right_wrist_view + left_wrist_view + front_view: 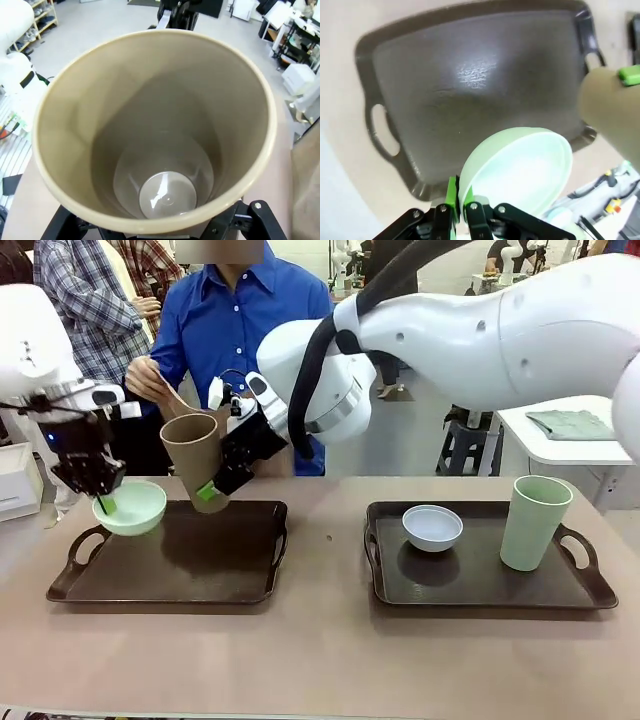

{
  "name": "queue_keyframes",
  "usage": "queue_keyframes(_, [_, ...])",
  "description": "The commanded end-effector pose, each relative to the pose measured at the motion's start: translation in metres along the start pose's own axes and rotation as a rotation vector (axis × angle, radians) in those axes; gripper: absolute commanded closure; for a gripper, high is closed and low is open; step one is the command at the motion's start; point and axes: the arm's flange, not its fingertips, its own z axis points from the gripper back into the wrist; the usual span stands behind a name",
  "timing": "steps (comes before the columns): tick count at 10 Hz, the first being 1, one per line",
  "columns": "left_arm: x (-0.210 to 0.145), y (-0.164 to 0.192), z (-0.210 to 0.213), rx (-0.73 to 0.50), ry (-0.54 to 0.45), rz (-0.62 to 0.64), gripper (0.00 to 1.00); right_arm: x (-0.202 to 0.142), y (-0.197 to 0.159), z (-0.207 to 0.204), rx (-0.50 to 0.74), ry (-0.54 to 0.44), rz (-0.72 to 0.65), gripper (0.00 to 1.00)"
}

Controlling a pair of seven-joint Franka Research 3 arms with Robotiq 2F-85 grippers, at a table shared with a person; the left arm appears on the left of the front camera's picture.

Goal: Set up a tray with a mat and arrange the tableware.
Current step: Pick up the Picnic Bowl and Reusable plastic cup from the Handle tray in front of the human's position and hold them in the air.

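left gripper [103, 502] pinched tight on the rim of the mint green round matte bowl [132, 508], rim caught between the green pads [451, 196]. bowl tilted over the far left corner of the dark brown handled plastic tray [170, 570] on the left, contact with tray unclear. right gripper [212, 490] spread wide around the lower part of the tall brown handleless tumbler [192, 465]. tumbler leans, base at the tray's far edge, far finger hidden behind it. right wrist view looks down the tumbler's mouth, fingers mostly covered. second dark tray [480, 585] on the right carries the white round bowl [432, 527] and the upright pale green tall tumbler [535, 522]. person's hand [148, 380] behind holds something thin, hard to make out.
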Motion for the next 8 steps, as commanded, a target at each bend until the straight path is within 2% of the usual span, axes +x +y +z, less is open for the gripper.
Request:
queue_keyframes(1, [-0.017,-0.006,0.028,0.037,-0.042,0.03,1.0,0.009,0.02,0.007,-0.031,0.003,-0.017,0.79])
queue_keyframes(4, [-0.034,-0.009,0.069,0.053,-0.123,0.046,1.0,0.037,0.037,0.036,-0.083,0.01,0.002,0.79])
queue_keyframes(6, [-0.031,-0.004,0.073,0.044,-0.122,0.072,1.0,0.037,0.037,0.05,-0.091,-0.011,-0.015,0.79])
queue_keyframes(7, [-0.034,-0.009,0.075,0.038,-0.135,0.025,1.0,0.046,0.023,0.033,-0.063,0.013,0.021,0.79])
queue_keyframes(8, [-0.034,-0.009,0.075,0.038,-0.135,0.025,1.0,0.046,0.023,0.033,-0.063,0.013,0.021,0.79])
